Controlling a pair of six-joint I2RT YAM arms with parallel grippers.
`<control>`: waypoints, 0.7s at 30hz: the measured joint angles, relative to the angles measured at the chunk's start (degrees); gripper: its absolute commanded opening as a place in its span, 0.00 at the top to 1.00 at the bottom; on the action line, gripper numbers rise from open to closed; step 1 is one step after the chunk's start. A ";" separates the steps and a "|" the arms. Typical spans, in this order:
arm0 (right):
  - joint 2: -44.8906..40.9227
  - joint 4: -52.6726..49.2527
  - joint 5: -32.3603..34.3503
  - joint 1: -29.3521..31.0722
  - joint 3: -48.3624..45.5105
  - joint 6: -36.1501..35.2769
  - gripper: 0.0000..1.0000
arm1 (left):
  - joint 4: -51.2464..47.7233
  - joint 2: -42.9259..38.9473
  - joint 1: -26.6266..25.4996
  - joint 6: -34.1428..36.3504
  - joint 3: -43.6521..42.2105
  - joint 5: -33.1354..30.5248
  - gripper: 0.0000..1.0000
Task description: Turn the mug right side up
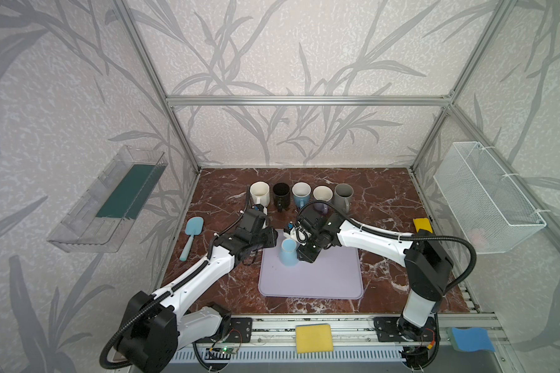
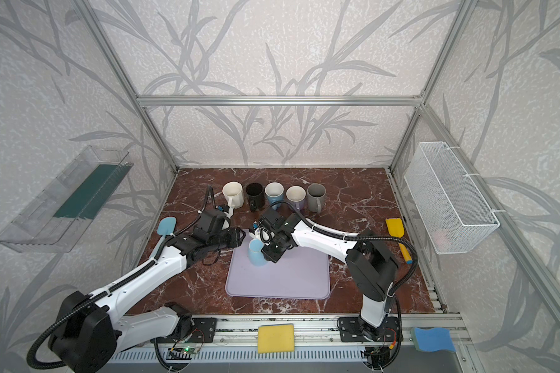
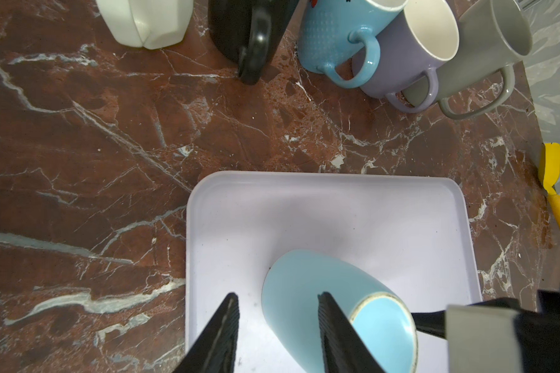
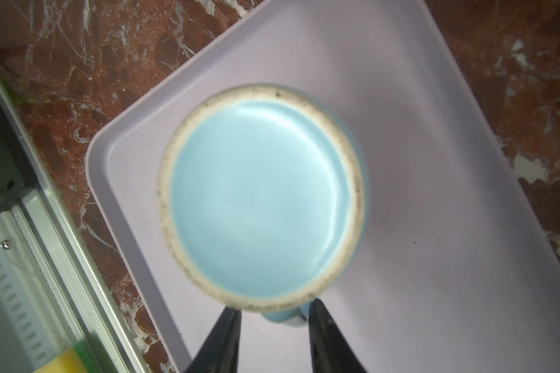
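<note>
The light blue mug (image 1: 288, 252) (image 2: 256, 252) stands bottom up on the lavender tray (image 1: 330, 277) (image 2: 298, 277), near its far left corner. Its unglazed foot ring faces the right wrist camera (image 4: 259, 197). My right gripper (image 4: 274, 318) hangs over the mug's right side in both top views, its fingers astride the handle (image 4: 283, 318); one finger touches it and a gap shows at the other. My left gripper (image 3: 278, 310) is open at the mug's left flank (image 3: 298, 290), with one finger (image 3: 332, 323) over the wall and the other (image 3: 228, 323) over bare tray.
Several upright mugs (image 1: 301, 193) stand in a row behind the tray. A blue spatula (image 1: 191, 235) lies left, a yellow one (image 2: 398, 239) right. Sponges (image 1: 314, 337) (image 1: 472, 339) sit on the front rail. A wire basket (image 1: 485, 197) and a clear shelf (image 1: 107, 200) hang on the side walls.
</note>
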 measured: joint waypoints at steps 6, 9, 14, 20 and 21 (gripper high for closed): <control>2.32 -2.56 0.48 0.09 2.71 -0.81 0.68 | -0.42 -1.51 0.02 0.02 0.00 -0.09 0.56; 3.85 -3.91 0.68 0.15 4.28 -1.27 0.69 | -0.52 -1.81 0.02 0.02 0.00 -0.11 0.56; 5.92 -6.62 1.55 0.37 6.75 -2.32 0.73 | -0.57 -1.88 0.02 0.02 0.00 -0.20 0.56; 8.20 -9.81 2.99 0.98 9.81 -3.45 0.75 | -0.87 -2.12 0.02 0.04 0.00 -0.22 0.56; 8.48 -10.29 3.23 1.07 10.29 -3.61 0.76 | -0.98 -2.16 0.02 0.04 0.00 -0.24 0.56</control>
